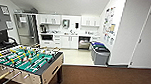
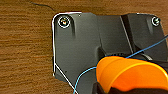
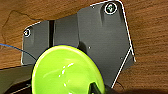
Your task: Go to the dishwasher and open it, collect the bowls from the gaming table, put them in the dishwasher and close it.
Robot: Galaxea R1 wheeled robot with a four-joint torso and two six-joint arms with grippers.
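An orange bowl (image 2: 130, 75) fills the near part of the left wrist view, carried over brown carpet with my left gripper shut on it. A lime-green bowl (image 3: 66, 71) shows in the right wrist view, and a dark finger (image 3: 93, 88) of my right gripper clamps its rim. The dishwasher (image 1: 84, 43) sits under the counter of the kitchenette straight ahead and far off, with a dark opening above a silver front. The gaming table is the foosball table at the front left.
A green-field foosball table (image 1: 28, 61) stands close at the front left, its rods sticking toward me. Grey bins with blue and green lids (image 1: 100, 53) line the right wall near the dishwasher. White cabinets (image 1: 69, 41) stand at the back, with a white door (image 1: 148, 36) on the right. Brown carpet (image 1: 107, 78) leads to pale kitchen floor.
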